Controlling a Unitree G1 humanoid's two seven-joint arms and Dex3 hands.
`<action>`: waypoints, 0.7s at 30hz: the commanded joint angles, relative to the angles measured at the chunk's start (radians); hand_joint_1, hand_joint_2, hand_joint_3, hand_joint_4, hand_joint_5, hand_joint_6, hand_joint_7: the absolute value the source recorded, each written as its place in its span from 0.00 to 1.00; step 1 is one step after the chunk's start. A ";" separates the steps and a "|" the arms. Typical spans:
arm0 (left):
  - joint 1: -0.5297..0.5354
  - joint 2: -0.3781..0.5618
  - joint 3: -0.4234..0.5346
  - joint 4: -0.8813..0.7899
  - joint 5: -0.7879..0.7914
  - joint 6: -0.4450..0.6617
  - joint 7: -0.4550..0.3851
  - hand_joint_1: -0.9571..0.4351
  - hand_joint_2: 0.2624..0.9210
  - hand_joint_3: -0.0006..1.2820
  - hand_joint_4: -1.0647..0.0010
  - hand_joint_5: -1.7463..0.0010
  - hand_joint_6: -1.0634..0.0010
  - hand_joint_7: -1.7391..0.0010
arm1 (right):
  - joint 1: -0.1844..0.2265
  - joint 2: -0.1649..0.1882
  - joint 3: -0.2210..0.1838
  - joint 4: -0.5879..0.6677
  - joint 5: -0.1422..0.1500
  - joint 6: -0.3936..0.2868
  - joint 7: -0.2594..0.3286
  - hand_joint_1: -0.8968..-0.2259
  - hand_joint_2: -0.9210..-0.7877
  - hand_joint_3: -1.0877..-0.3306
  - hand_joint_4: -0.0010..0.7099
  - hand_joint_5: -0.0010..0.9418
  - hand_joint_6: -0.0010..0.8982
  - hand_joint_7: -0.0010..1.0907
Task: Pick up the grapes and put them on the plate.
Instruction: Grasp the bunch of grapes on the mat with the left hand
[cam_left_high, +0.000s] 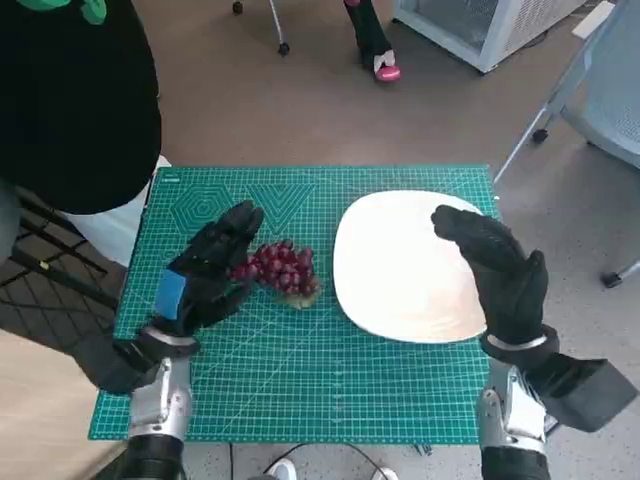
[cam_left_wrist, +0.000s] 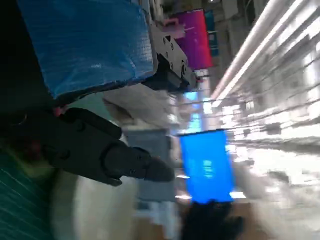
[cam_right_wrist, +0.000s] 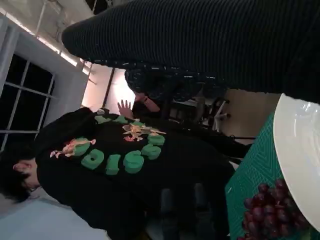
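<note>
**Grapes on the mat beside the plate, both hands close by**

A green mat (cam_left_high: 300, 370) covers the small table. At far left a person in black (cam_left_high: 75, 95) is cut off by the picture's edge; the right wrist view shows green lettering on the black top. A white plate (cam_left_high: 400, 270) lies on the right of the mat, its right part hidden by the right hand (cam_left_high: 500, 270), which hangs over the rim, holding nothing, fingers close together. The left hand (cam_left_high: 205, 270) reaches in from the near left, its fingertips raised near the grapes (cam_left_high: 282, 268); it does not grip them. The left wrist view is badly blurred. The dark red grapes lie on the mat, just left of the plate.
</note>
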 joint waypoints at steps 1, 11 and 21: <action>0.035 0.131 -0.040 -0.155 0.372 -0.002 0.194 0.15 0.99 0.01 0.89 1.00 0.76 1.00 | 0.005 0.003 -0.003 0.006 0.001 0.021 -0.007 0.41 0.00 0.34 0.46 0.00 0.00 0.37; 0.067 0.155 -0.126 -0.379 0.709 0.278 0.307 0.19 0.81 0.00 1.00 1.00 0.87 0.99 | -0.002 0.003 -0.005 0.007 0.005 0.029 -0.009 0.41 0.00 0.34 0.45 0.00 0.00 0.37; 0.062 0.133 -0.243 -0.462 0.936 0.520 0.353 0.30 0.70 0.00 1.00 1.00 0.84 0.99 | -0.004 0.006 -0.006 0.004 0.005 0.033 -0.009 0.40 0.00 0.35 0.46 0.00 0.00 0.37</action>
